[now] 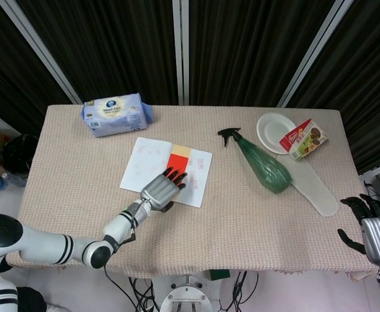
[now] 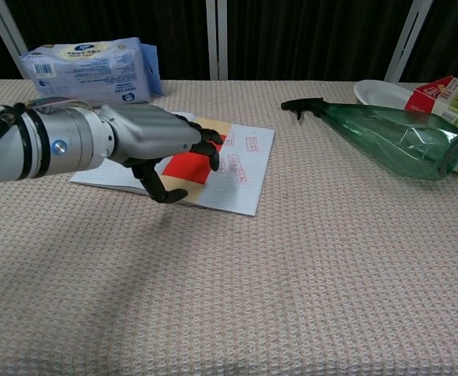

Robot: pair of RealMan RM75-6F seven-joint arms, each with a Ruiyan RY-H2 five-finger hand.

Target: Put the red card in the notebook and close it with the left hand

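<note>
An open notebook [image 1: 151,166] lies left of the table's middle, and a red card with cream ends [image 1: 178,162] lies on its right page by the spine. My left hand [image 1: 159,190] hovers over the notebook's near edge, fingers stretched across the card's near end. In the chest view the left hand [image 2: 146,139] is palm down, its dark fingertips [image 2: 213,145] at the red card [image 2: 188,166], its thumb hanging over the notebook [image 2: 244,172]. It grips nothing. My right hand [image 1: 376,229] waits off the table's near right corner, fingers apart and empty.
A blue tissue pack [image 1: 115,114] sits at the back left. A green spray bottle [image 1: 262,164] lies on its side right of the notebook. Further right are a white plate [image 1: 273,130], a snack box [image 1: 304,139] and a long white insole-shaped piece [image 1: 314,187].
</note>
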